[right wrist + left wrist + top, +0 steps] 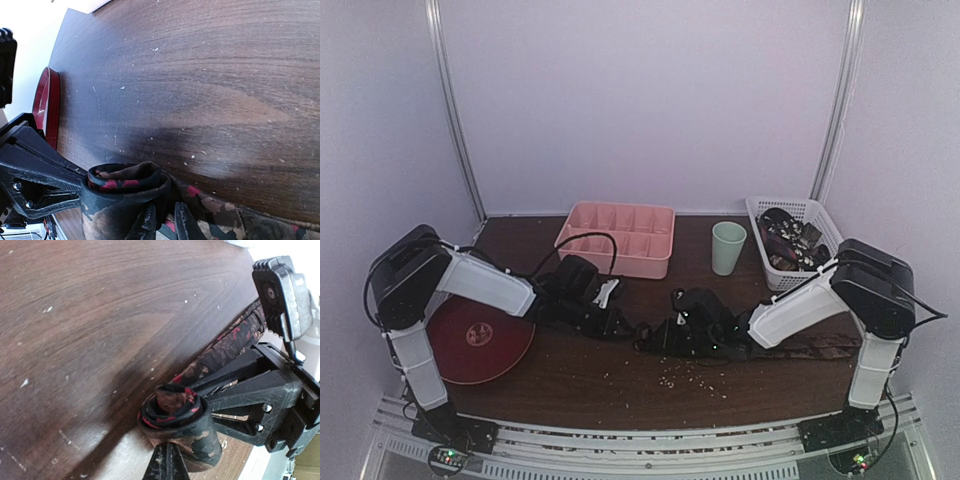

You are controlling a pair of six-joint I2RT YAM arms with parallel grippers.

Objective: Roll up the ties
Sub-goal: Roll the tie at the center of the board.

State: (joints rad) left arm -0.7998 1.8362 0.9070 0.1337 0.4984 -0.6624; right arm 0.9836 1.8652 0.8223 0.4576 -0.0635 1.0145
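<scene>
Top external view: the table (620, 385) carries 1 tie (820, 348) laid flat. Its long axis runs left to right, from the middle of the table out beneath the right arm (800, 310). A basket (815, 210) at the far right holds more ties (790, 240), well apart from the work.

The 2 grippers meet at the table's middle. There the tie's end is wound into a coil (172, 407) of a few turns, its open end facing both wrist cameras. I cannot tell whether the coil rests on the wood or hangs just above it.

The left gripper (167, 460) comes in from the left, jaws together and tips just touching the coil's side. The right gripper (167, 222) has its jaws nearly together and looks pinched on the band just where it leaves the coil.

The loose length lies wholly to the right of the coil, so winding must travel that way. The right arm is nearer that length and the left one touches the roll. Most of the tie looks unrolled.
</scene>
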